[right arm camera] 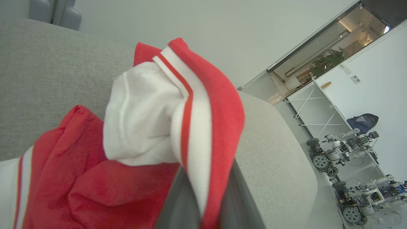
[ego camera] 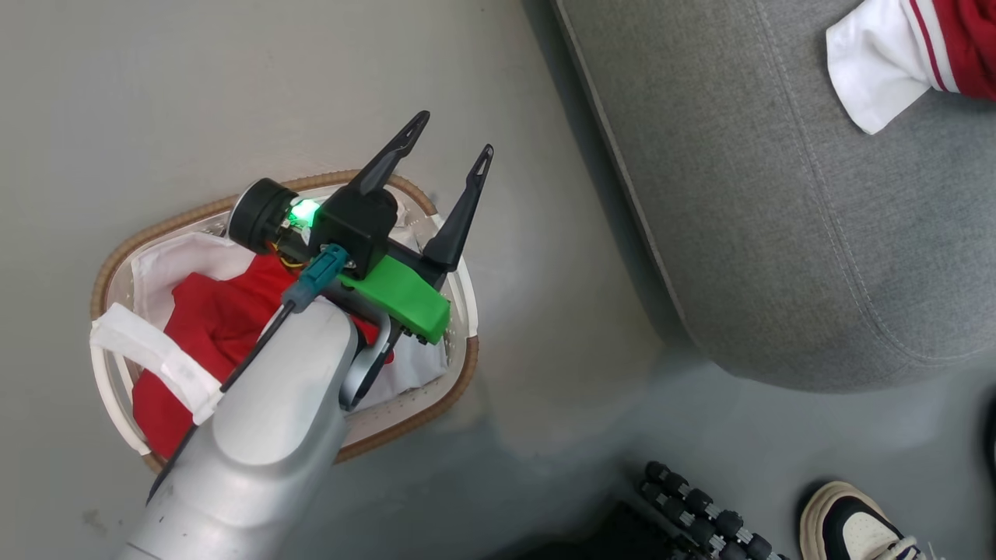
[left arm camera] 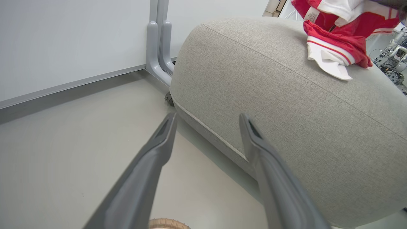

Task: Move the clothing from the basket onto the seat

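The left pincer (ego camera: pixel 456 134) is standing wide open and empty, its two long dark fingers pointing out past the far rim of the small oval white perforated plastic basket with the brown woven rim (ego camera: pixel 424 412). In the left wrist view the same pincer (left arm camera: pixel 208 117) is looking over bare floor toward the large grey woven-fabric couch seat (left arm camera: pixel 286 127). The plain bright red garment (ego camera: pixel 202 327) is lying crumpled in the basket on the white cloth liner (ego camera: pixel 179 257), behind and below those fingertips, under the wrist and forearm. Its heap is running roughly along the basket's length. The left arm is plainly the nearer one, and I judge it needs to draw back and tip down into the basket rather than reach forward.

The right pincer (right arm camera: pixel 206 190) is clamping a fold of the red and white striped garment (right arm camera: pixel 190 111), which is resting well apart on the seat (ego camera: pixel 778 233).
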Tool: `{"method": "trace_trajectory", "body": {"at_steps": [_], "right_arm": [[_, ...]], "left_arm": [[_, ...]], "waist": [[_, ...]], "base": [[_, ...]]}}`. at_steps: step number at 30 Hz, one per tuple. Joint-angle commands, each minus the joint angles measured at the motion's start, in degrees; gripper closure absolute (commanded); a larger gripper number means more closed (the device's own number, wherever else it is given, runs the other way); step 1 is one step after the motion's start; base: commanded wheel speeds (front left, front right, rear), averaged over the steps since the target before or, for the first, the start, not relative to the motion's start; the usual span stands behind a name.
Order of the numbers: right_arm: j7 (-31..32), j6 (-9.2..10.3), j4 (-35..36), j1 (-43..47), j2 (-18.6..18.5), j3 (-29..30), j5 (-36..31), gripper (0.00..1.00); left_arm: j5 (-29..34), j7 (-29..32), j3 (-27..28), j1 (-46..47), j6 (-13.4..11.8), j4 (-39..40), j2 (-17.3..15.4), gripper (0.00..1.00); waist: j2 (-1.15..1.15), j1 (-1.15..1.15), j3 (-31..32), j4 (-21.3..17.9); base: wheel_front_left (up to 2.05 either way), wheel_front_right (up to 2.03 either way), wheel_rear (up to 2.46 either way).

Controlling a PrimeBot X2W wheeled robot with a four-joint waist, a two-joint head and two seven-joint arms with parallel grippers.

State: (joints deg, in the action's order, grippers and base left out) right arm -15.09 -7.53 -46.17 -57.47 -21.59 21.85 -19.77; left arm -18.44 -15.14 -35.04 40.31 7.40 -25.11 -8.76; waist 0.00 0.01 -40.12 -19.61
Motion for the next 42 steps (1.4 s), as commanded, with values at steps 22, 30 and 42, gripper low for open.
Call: {"method": "trace_trajectory", "body": {"at_steps": [22,30,42], "right_arm": [[-0.09,0.08,6.92,12.47,5.64,-4.09,6.21,0.0],[-0.1,0.08,10.13,17.55,6.45,-8.15,9.09,0.0],[-0.09,0.08,12.76,22.41,8.81,-13.94,12.72,0.0]], "left_arm": [[3.04,0.0,9.49,-5.07,-0.81,-0.3,-0.18,0.0],[4.67,0.0,15.41,-10.41,-1.91,0.82,1.23,0.0],[7.7,0.0,23.58,-19.32,-2.62,1.72,3.65,0.0]], "waist": [[0.0,-0.01,6.39,1.56],[0.0,-0.01,11.82,3.26],[0.0,-0.01,19.79,6.9]], "base": [[0.0,0.0,0.0],[0.0,0.0,0.0],[0.0,0.0,0.0]]}}
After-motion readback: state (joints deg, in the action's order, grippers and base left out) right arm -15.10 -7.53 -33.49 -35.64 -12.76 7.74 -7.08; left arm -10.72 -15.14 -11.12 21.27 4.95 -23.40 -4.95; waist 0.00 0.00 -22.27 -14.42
